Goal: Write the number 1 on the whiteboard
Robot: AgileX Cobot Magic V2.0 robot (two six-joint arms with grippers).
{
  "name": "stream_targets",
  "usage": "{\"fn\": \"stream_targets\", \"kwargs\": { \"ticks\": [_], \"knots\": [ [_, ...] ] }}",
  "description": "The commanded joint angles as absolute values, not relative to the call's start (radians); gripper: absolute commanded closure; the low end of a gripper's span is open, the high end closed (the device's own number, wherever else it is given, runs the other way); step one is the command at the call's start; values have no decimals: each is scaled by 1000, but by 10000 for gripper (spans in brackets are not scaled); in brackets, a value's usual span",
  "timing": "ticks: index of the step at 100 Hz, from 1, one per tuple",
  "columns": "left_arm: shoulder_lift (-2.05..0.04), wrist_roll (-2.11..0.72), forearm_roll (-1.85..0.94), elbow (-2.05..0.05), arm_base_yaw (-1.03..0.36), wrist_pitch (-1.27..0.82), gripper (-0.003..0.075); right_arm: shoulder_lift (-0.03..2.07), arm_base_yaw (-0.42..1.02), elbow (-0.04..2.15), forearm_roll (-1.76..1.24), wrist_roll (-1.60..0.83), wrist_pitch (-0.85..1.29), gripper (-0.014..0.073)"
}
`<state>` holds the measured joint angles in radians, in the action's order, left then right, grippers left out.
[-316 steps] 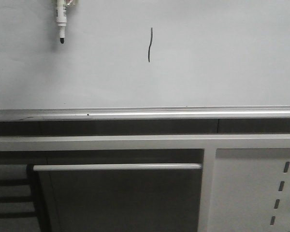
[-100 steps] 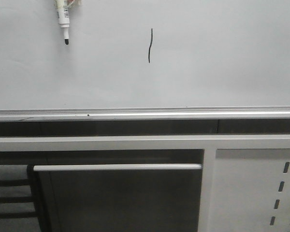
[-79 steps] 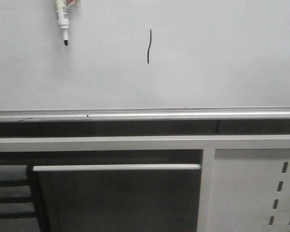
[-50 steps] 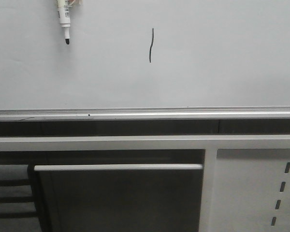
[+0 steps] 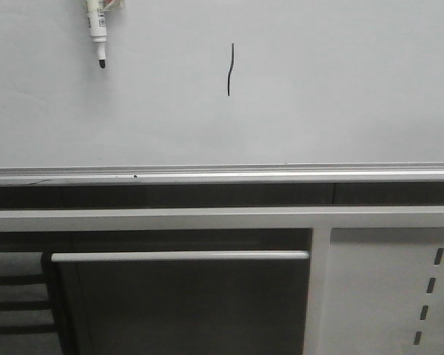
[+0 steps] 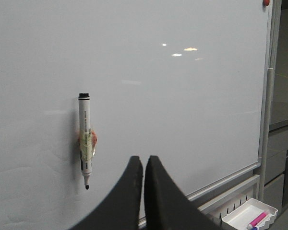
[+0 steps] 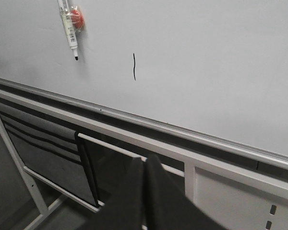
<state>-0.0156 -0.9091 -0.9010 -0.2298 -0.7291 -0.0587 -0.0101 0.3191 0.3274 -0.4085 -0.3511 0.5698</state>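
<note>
The whiteboard (image 5: 318, 81) fills the upper front view, with a silver rail (image 5: 222, 174) along its lower edge. The number 1 (image 5: 230, 69) is a thin wavy black stroke on it, also in the right wrist view (image 7: 134, 66). A white marker (image 5: 98, 29) hangs tip down on the board at upper left, stuck by a red magnet, seen in the left wrist view (image 6: 85, 139) and right wrist view (image 7: 69, 26). My left gripper (image 6: 143, 160) is shut and empty, off the board to the marker's right. My right gripper (image 7: 144, 160) is shut and empty, low before the stand.
Below the rail runs a white frame bar (image 5: 148, 219) with a handle bar (image 5: 177, 256). A white panel with slanted slots (image 5: 399, 296) sits at lower right. A dark fabric pocket (image 7: 43, 153) hangs at lower left. A white tray with coloured pens (image 6: 252, 218) sits by the board's right end.
The marker stands slightly right of where it was 3.2 s ago. The view shook a little since then. The stroke is unchanged.
</note>
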Motion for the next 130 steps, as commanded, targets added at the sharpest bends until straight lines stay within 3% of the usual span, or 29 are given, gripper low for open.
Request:
{"fn": "stream_targets", "kwargs": {
  "ticks": [1,31,44,60,90,130],
  "knots": [
    [-26,-907,-914,-256,-729,-13,741,16,315,352,-423,-351,502,659],
    [-26,-907,-912,-256,-729,-13,741,16,315,352,-423,-351,502,659],
    [-26,-812,-682,-255,-717,-6,741,16,315,352,-423,-351,502,659],
    [-28,-363,-261,-190,-567,98,741,16,315,352,-423,-351,502,659],
    [-7,-40,-49,-29,-235,79,741,16,315,352,-423,-351,502,659],
    [27,-38,-64,45,-209,-42,741,16,315,352,-423,-351,502,658]
  ]
}}
